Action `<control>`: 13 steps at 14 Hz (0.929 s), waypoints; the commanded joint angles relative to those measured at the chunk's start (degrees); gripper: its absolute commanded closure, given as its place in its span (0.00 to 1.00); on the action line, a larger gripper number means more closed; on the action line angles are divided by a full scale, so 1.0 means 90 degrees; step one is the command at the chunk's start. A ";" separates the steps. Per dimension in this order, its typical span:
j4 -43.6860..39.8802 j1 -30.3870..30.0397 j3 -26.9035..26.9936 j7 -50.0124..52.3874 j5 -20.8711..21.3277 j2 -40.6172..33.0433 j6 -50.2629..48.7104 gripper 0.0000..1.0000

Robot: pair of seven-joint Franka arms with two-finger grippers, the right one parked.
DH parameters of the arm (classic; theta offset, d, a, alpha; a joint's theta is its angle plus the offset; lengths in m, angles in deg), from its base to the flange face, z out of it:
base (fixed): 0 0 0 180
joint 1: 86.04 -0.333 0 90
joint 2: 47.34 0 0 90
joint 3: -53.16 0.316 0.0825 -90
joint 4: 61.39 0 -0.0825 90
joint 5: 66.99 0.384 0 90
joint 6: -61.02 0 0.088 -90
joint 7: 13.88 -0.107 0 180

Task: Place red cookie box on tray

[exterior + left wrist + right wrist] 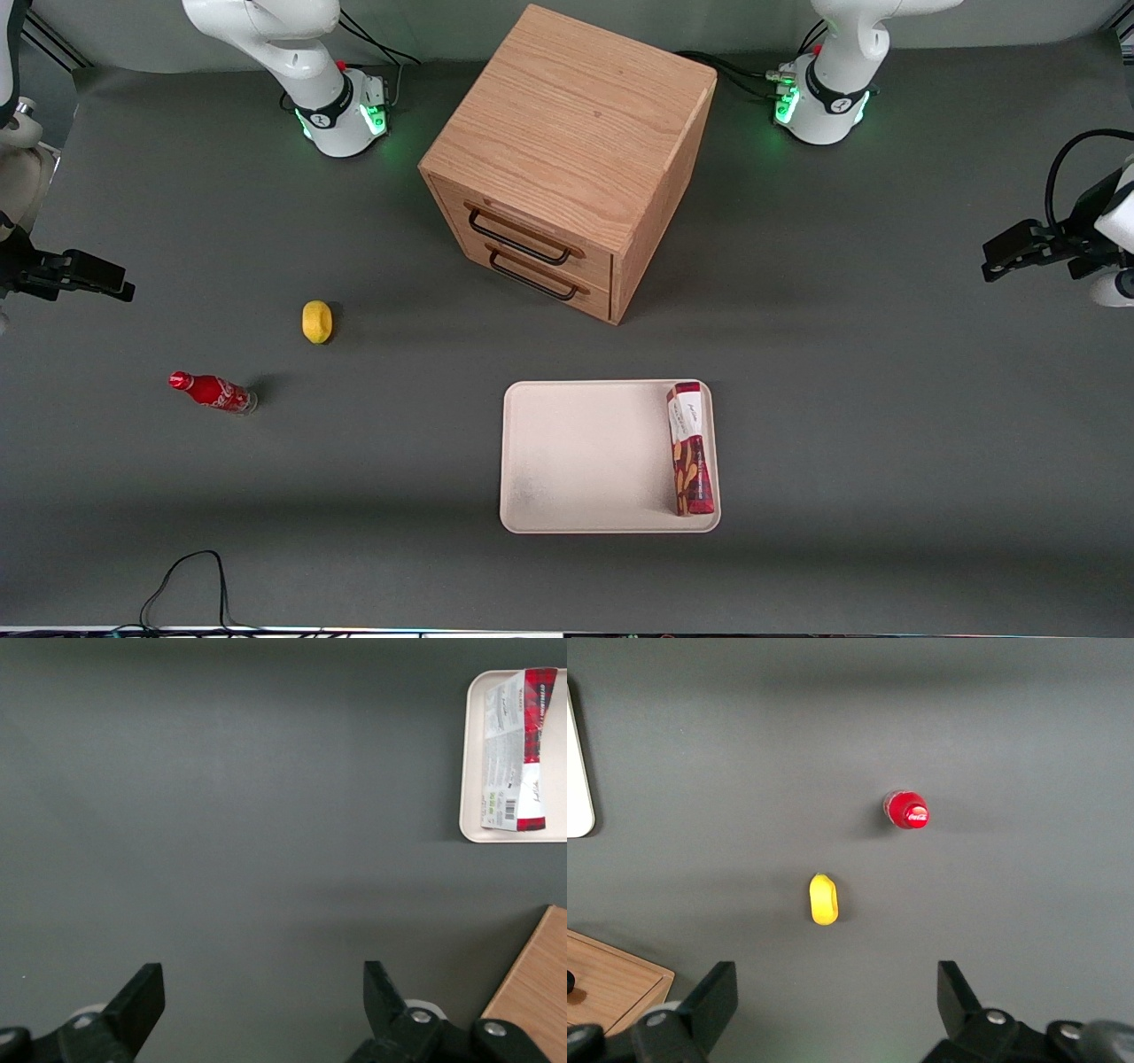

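Note:
The red cookie box (690,447) lies flat in the cream-white tray (576,456), along the tray's edge toward the working arm's end. It also shows in the left wrist view (518,749), label side up, inside the tray's rim (467,771). My left gripper (999,255) hangs above the bare table at the working arm's end, well apart from the tray. In the left wrist view the gripper (261,992) is open and empty, with only grey table between its fingers.
A wooden two-drawer cabinet (567,151) stands farther from the front camera than the tray. A yellow lemon (317,321) and a small red cola bottle (213,392) lie toward the parked arm's end. A black cable (190,576) loops at the table's near edge.

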 commanded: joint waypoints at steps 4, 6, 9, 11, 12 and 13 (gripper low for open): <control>0.0237 0.0477 0.0462 -0.0026 -0.0082 -0.0085 0.0443 0.00; 0.0042 0.0458 0.0433 -0.0045 -0.0082 0.0002 0.0297 0.00; -0.0221 0.0438 0.0355 -0.0036 -0.0091 0.0139 0.0014 0.00; -0.0183 0.0438 0.0374 -0.0045 -0.0208 0.0101 0.0013 0.00; -0.0183 0.0438 0.0374 -0.0045 -0.0267 0.0091 0.0013 0.00; -0.0173 0.0438 0.0374 -0.0045 -0.0277 0.0081 0.0003 0.00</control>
